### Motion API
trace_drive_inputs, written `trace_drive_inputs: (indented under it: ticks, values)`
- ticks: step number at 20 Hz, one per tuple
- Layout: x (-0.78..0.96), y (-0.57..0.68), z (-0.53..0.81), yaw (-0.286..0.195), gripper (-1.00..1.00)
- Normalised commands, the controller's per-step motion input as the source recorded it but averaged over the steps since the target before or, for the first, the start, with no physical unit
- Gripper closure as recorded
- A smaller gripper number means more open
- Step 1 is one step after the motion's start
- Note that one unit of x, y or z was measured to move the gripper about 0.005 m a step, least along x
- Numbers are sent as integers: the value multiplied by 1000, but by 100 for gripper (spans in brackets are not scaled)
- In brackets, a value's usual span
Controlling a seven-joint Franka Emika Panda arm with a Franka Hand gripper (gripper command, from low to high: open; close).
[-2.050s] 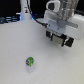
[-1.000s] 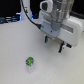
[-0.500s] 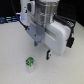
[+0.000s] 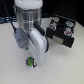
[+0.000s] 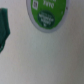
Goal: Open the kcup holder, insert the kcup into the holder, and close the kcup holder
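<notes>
While the arm (image 4: 31, 30) fills the exterior view's left and middle, the kcup (image 4: 31, 62) is seen just below it on the white table (image 4: 10, 65), its green top partly hidden behind the lower end of the arm. Compared with half a second ago, the arm has been brought much lower and nearer to the pod; two seconds ago it was hanging well above and to the exterior view's right of it. The pod itself has not been moved across these pictures.

The gripper is not clearly shown in either view; whether its fingers are apart or together cannot be told. In the wrist view the kcup (image 5: 49, 15) is seen large and close, its green foil cut off by the frame edge, with a dark green blurred shape (image 5: 4, 30) at one side that cannot be identified.

Further to the exterior view's right, the holder (image 4: 62, 30) is seen pulled open, with its tray of round slots exposed and at least two red-and-white pods (image 4: 61, 22) seated in it. It is well apart from the kcup.

Opening is therefore judged done, and the descent is read as the approach to a grasp. The pod is not yet lifted; insertion and closing remain.
</notes>
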Motion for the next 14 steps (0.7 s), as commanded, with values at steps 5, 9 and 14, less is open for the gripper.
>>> trace_drive_inputs:
  ticks: [5,9,14]
  values:
    - [330,-193,-174,-118,-100]
    - [174,-21,-189,-79,-100]
    - [141,-34,-131,-53,-100]
